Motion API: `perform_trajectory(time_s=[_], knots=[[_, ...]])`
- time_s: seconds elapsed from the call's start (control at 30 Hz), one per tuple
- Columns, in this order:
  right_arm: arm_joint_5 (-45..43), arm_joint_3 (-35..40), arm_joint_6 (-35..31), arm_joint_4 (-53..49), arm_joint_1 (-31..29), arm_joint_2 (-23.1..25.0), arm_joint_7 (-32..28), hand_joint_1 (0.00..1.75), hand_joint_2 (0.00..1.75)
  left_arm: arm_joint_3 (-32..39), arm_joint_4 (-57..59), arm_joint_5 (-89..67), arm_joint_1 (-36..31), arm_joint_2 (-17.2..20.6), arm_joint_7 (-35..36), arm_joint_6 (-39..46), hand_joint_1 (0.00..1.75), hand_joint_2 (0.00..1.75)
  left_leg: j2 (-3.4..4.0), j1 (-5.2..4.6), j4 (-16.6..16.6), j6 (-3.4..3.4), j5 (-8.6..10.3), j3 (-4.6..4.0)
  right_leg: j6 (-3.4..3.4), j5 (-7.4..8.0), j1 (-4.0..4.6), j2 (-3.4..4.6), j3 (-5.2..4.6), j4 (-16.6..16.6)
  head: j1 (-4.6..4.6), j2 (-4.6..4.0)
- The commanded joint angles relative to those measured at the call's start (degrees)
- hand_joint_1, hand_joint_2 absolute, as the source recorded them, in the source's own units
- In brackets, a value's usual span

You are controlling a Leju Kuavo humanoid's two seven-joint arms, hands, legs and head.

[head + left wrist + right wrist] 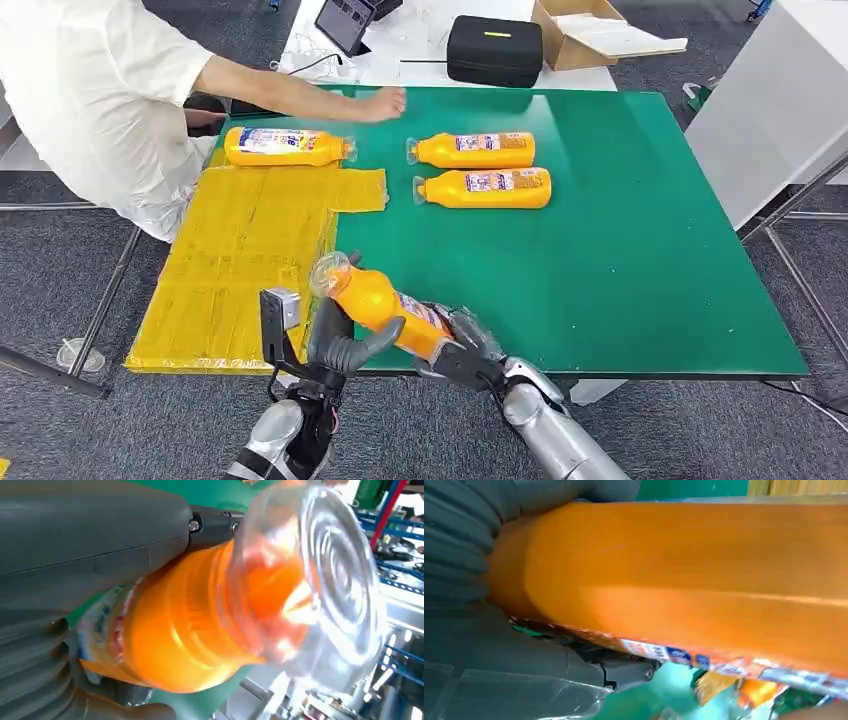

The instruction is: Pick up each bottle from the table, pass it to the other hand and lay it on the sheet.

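Observation:
An orange bottle (375,298) with a clear cap hangs tilted over the green table's (640,260) front edge, cap toward the yellow sheet (240,260). My left hand (340,345) is open around its upper body, and my right hand (465,350) grips its base end. In the left wrist view the bottle (200,630) lies against my left hand (90,535). The right wrist view has the bottle's side (684,580) pressed against my right hand (489,645). Two more bottles (475,150) (485,187) lie on the green top. Another bottle (285,146) lies at the sheet's far end.
A person in white leans in from the far left, one hand (385,103) on the table beside the far bottle. Behind the table are a black case (494,50), a cardboard box (590,30) and a tablet (345,22). A white bench (770,100) stands to the right.

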Motion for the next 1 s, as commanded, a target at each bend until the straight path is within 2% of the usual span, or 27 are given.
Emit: perform_trajectory(time_s=[0.03,0.17,0.2,0.23,0.27,0.3,0.33,0.37,0.4,0.47,0.53,0.57,0.6,0.7,0.73,0.77,0.8,0.83,0.87,0.9,0.97,1.0], knots=[[0.3,7.2,-0.2,1.1,-1.7,-0.5,-1.1,1.55,1.75,-0.8,5.0,3.2,-3.9,0.2,2.3,-3.0,0.00,1.75,0.05,-0.01,0.0,0.03,-0.17,0.42,-0.15,-0.17,0.04,-0.06,0.40,0.0,0.00,0.00],[-2.0,6.2,-1.0,-2.3,-0.4,-0.1,-1.9,1.61,1.75,-0.4,6.7,6.6,-4.6,0.3,4.2,-6.6,0.00,1.75,0.04,0.00,0.0,0.01,-0.06,0.15,-0.09,-0.05,0.05,-0.03,0.14,0.0,0.00,0.00],[-2.9,5.8,-0.6,-3.0,-0.1,0.0,-2.3,1.62,1.75,-0.4,6.9,7.0,-4.7,0.3,4.3,-7.1,0.00,1.75,0.06,-0.03,0.0,0.03,-0.13,0.35,-0.14,-0.14,0.04,-0.04,0.31,0.0,0.00,0.00],[-4.2,5.2,-0.2,-4.2,0.3,0.3,-2.6,1.71,1.75,-0.3,7.4,7.3,-4.8,0.2,4.3,-7.2,0.00,1.75,0.04,0.00,0.0,0.01,-0.09,0.23,-0.11,-0.09,0.06,-0.04,0.20,0.0,0.00,0.00],[-4.4,5.1,-0.2,-4.8,0.5,0.3,-2.6,1.71,1.75,-0.4,7.8,7.4,-4.9,0.2,4.3,-7.1,0.00,1.75,0.07,-0.02,0.0,0.02,-0.14,0.37,-0.15,-0.15,0.06,-0.04,0.32,0.0,-0.02,0.00],[-4.5,5.1,-0.2,-5.4,0.6,0.2,-2.5,1.71,1.75,-0.5,8.0,7.4,-5.0,0.1,4.3,-7.1,0.00,1.75,0.03,-0.01,0.0,0.01,-0.06,0.16,-0.09,-0.06,0.04,-0.04,0.13,0.0,0.00,0.00],[-4.7,5.0,-0.3,-5.6,0.7,0.2,-2.4,1.69,1.75,-0.5,8.3,7.5,-5.1,0.1,4.2,-7.1,0.09,1.75,0.05,-0.02,0.0,0.03,-0.12,0.31,-0.12,-0.13,0.05,-0.05,0.27,0.0,0.00,0.00],[-5.5,4.3,-0.4,-5.8,0.9,0.5,-2.3,1.71,1.75,-0.7,8.2,6.9,-5.1,0.1,3.6,-6.6,1.06,1.75,0.07,-0.02,0.0,0.02,-0.09,0.22,-0.09,-0.08,0.04,-0.01,0.18,0.0,-0.02,0.00],[-6.1,3.8,-0.4,-6.0,1.1,0.7,-2.3,1.64,1.75,-0.7,8.3,6.8,-5.2,0.0,3.4,-6.5,1.75,1.75,0.11,-0.03,0.0,0.03,-0.16,0.36,-0.12,-0.15,0.04,0.01,0.30,0.0,0.00,0.00],[-6.6,3.5,-0.6,-6.5,1.5,0.8,-2.1,1.64,1.75,-0.5,7.4,6.3,-4.9,0.1,1.8,-5.8,1.75,1.75,0.10,-0.01,0.0,0.03,-0.15,0.35,-0.12,-0.14,0.06,0.00,0.31,0.0,-0.02,0.02],[-7.2,3.1,-0.6,-6.6,1.7,1.1,-2.2,1.50,1.75,-0.4,7.1,6.3,-4.8,0.2,1.6,-5.8,1.75,1.75,0.06,-0.02,0.0,0.03,-0.16,0.35,-0.12,-0.16,0.05,-0.04,0.32,0.0,0.00,0.00],[-8.4,2.4,-0.2,-7.1,2.2,1.3,-2.2,1.34,1.75,-0.1,5.7,5.3,-4.7,0.4,0.4,-4.1,1.75,1.75,0.09,-0.02,0.0,0.02,-0.09,0.22,-0.09,-0.08,0.04,0.02,0.18,0.0,-0.02,0.00],[-8.4,2.4,-0.2,-7.1,2.3,1.3,-2.2,1.27,1.75,0.0,5.7,5.3,-4.8,0.4,0.4,-4.1,1.75,1.75,0.14,-0.03,0.0,0.02,-0.17,0.36,-0.13,-0.14,0.04,0.05,0.30,0.0,-0.02,0.02],[-8.4,2.4,-0.2,-7.2,2.3,1.3,-2.2,1.27,1.75,0.0,5.6,5.3,-4.9,0.4,0.4,-4.1,1.75,1.75,0.09,0.00,0.0,0.01,-0.12,0.23,-0.12,-0.10,0.07,0.01,0.20,0.0,0.00,0.00],[-8.4,2.4,-0.2,-7.2,2.3,1.3,-2.2,0.52,1.75,0.0,5.6,5.3,-4.9,0.4,0.4,-4.1,1.75,1.75,0.08,-0.02,0.0,0.01,-0.08,0.19,-0.10,-0.06,0.04,0.01,0.15,0.0,-0.02,0.00],[-9.2,1.3,-1.4,-8.0,2.9,1.7,-2.1,0.02,1.75,0.6,4.6,4.4,-4.6,0.5,-0.4,-2.0,1.75,1.75,0.10,-0.03,0.0,0.01,-0.11,0.26,-0.12,-0.10,0.04,0.02,0.21,0.0,0.00,0.00],[-9.8,0.5,-2.3,-8.7,3.4,2.0,-2.5,0.12,1.75,1.1,3.8,3.7,-4.5,0.5,-1.3,-0.5,1.75,1.75,0.10,0.00,0.0,0.01,-0.08,0.15,-0.09,-0.05,0.06,0.04,0.13,0.0,-0.02,0.00],[-10.3,-0.1,-2.7,-9.1,3.7,2.3,-2.6,1.29,1.75,1.4,3.4,3.5,-4.5,0.6,-1.6,0.1,1.75,1.75,0.13,-0.03,0.0,0.02,-0.12,0.26,-0.12,-0.09,0.04,0.04,0.21,0.0,0.00,0.00],[-11.2,-1.3,-3.8,-10.5,4.3,2.7,-2.2,0.98,1.75,2.6,1.4,3.9,-4.0,0.8,-1.3,0.8,1.75,1.75,0.11,-0.02,0.0,0.01,-0.09,0.16,-0.09,-0.06,0.04,0.04,0.12,0.0,0.00,0.00],[-12.0,-2.5,-5.0,-11.1,4.7,3.3,-1.6,0.03,1.75,3.5,0.0,3.8,-3.5,1.0,-0.9,1.3,1.75,1.75,0.12,-0.02,0.0,0.01,-0.12,0.25,-0.12,-0.10,0.05,0.04,0.20,0.0,-0.02,0.00],[-12.9,-3.5,-6.6,-11.6,4.9,4.2,-0.4,0.00,1.75,4.8,-2.2,3.4,-3.0,1.4,-0.4,2.7,1.75,1.75,0.12,0.00,0.0,0.00,-0.10,0.15,-0.11,-0.08,0.06,0.04,0.11,0.0,0.02,0.00],[-12.3,-3.8,-8.2,-11.5,4.9,4.3,-0.4,0.00,0.00,5.4,-2.6,2.9,-3.1,1.6,-0.3,4.0,1.75,1.75,0.22,0.00,0.0,0.00,-0.17,0.29,-0.15,-0.12,0.07,0.12,0.21,0.0,0.00,0.00]])
